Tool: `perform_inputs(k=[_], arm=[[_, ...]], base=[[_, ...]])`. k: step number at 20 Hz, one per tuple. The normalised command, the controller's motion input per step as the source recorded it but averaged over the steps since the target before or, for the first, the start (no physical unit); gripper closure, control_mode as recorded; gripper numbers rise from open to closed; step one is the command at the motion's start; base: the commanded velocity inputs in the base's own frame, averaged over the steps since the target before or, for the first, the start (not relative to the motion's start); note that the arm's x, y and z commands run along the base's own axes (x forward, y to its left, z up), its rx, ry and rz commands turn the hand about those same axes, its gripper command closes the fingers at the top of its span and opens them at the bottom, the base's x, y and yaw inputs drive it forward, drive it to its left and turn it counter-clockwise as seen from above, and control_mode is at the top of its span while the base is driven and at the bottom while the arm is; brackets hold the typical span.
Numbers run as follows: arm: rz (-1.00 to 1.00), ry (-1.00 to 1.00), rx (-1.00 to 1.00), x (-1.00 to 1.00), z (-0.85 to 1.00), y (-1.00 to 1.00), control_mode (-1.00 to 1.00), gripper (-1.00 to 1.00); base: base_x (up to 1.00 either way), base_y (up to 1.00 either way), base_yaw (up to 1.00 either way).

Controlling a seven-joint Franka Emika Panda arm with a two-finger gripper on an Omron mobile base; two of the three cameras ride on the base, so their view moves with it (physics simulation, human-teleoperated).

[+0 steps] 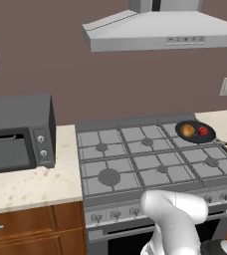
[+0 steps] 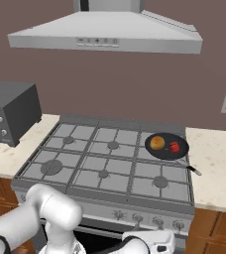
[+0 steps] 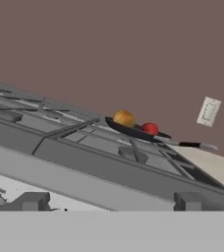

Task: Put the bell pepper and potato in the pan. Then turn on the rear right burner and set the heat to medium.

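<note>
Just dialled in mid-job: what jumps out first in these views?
The black pan on the stove's rear right grate draws the eye, with the golden-brown potato and red bell pepper already lying in it side by side. Above hangs the grey range hood, and the robot's white arm is bent low before the stove's knobs.

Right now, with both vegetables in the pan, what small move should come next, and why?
Probably ease the gripper toward the stove's front knobs: the bell pepper and potato already sit in the pan on the rear right burner, so only the burner remains.
</note>
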Motion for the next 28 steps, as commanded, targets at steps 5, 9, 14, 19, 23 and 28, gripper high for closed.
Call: perform_inputs(k=[5,9,14,19,23,28], arm=[[0.00,0.11,-0.01,0.15,-0.22,0.00,-1.00,-1.00],[0.00,0.07,0.00,0.07,-0.10,0.00,-1.00,-1.00],[0.00,0.04,0.00,0.01,-0.09,-0.01,-1.00,-1.00],[0.00,0.05,0.02,0.00,-0.06,-0.15,-1.00,-1.00],[0.00,0.01,0.04,0.00,-0.02,-0.07,-1.00,-1.00],[0.06,0.04,0.12,0.00,0.00,0.00,-1.00,-1.00]], base=[[0.00,0.00,0.00],[0.00,0.00,0.00],[0.00,0.00,0.00],[0.00,0.00,0.00],[0.00,0.00,0.00],[0.00,0.00,0.00]])
